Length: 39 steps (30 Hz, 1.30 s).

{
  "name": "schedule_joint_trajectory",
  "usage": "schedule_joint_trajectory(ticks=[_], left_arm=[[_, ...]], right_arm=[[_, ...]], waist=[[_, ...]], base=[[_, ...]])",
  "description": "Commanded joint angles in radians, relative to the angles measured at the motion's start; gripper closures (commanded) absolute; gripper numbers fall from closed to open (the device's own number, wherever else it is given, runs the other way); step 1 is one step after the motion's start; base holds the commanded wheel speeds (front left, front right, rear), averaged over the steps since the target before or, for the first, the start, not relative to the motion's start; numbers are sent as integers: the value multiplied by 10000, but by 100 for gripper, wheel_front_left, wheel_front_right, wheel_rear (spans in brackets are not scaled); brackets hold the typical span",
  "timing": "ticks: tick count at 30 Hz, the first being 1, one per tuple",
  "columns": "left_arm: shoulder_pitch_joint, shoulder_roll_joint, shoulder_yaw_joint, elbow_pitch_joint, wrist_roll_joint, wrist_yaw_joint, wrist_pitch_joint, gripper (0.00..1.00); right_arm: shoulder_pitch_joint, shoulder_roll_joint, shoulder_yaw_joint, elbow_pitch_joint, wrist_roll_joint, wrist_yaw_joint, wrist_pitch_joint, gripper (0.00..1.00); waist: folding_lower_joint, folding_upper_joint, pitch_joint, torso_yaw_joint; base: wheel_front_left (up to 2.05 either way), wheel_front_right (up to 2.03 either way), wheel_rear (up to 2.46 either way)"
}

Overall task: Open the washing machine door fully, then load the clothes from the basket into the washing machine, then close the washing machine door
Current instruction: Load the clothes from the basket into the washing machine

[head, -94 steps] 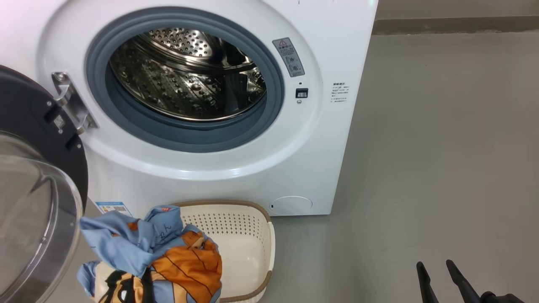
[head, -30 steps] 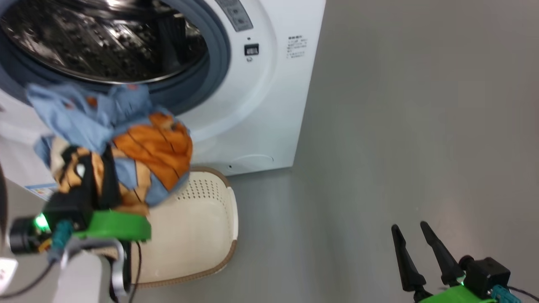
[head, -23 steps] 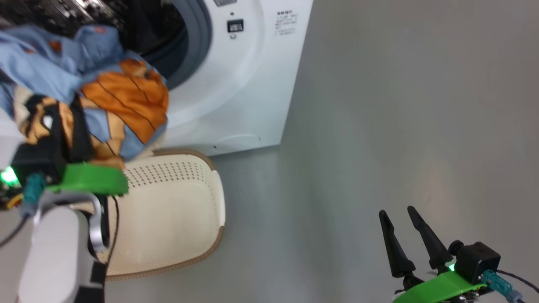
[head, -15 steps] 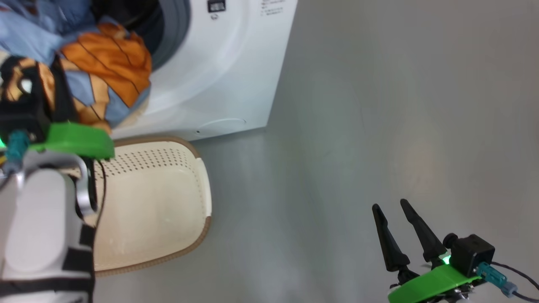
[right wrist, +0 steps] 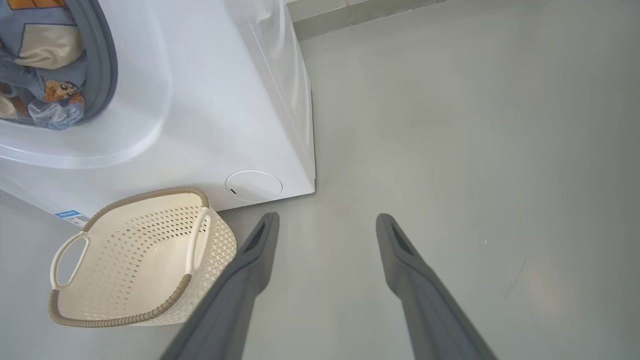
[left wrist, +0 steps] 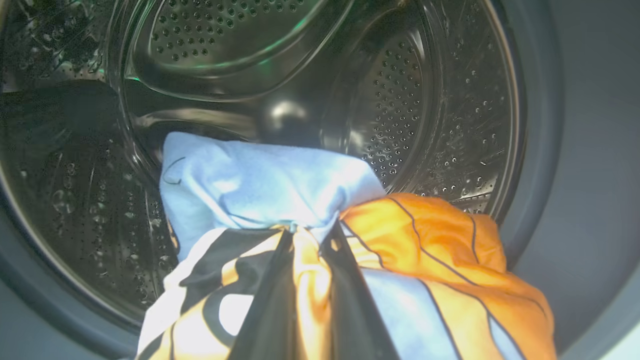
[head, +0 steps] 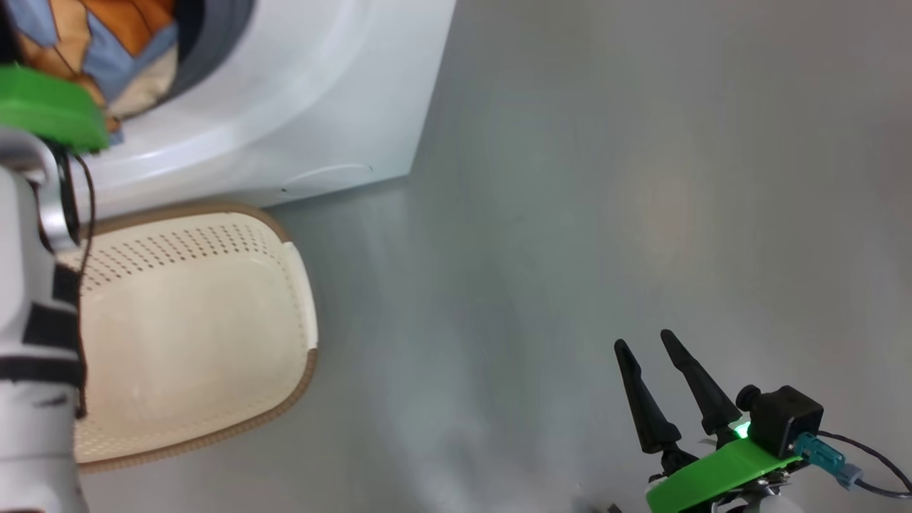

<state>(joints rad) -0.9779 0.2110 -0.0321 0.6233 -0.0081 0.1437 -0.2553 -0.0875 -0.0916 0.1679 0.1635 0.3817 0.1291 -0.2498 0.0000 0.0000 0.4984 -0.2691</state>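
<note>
In the head view the basket sits on the floor just in front of the washing machine. The clothes hang at the machine's mouth at the upper left, beyond the pale left arm. The right tool waits low on the right, its fingers apart and holding nothing. The left wrist view looks straight into the steel drum. There the left tool is clamped on the bundle, a fold of orange cloth pinched between its two dark fingers. The blue part leads into the drum and the orange part lies nearer the grey ring. The right wrist view shows the bundle inside the round opening and the basket with nothing in it. I judge the loading step to be in hand and nearly done. The next move calls for reaching deeper so no cloth drapes over the ring, then letting go and drawing the arm out before the door is closed.
</note>
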Motion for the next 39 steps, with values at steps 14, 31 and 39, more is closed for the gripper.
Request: schedule_joint_trajectory(ticks=[14,31,39], left_arm=[[-2865,1354,-379,548,669,206,-65,100],[-3613,2248,-655,135,666,826,-65,100],[-3666,2571,-699,-360,476,891,-65,100]], right_arm=[[-417,-459,516,-67,482,16,-120,0],[-502,-449,510,-20,791,16,-120,0],[-430,-498,479,-60,805,16,-120,0]], waist=[[0,0,1804,-752],[0,0,2500,-1010],[0,0,2600,-1141]], base=[[0,0,0],[0,0,0],[0,0,0]])
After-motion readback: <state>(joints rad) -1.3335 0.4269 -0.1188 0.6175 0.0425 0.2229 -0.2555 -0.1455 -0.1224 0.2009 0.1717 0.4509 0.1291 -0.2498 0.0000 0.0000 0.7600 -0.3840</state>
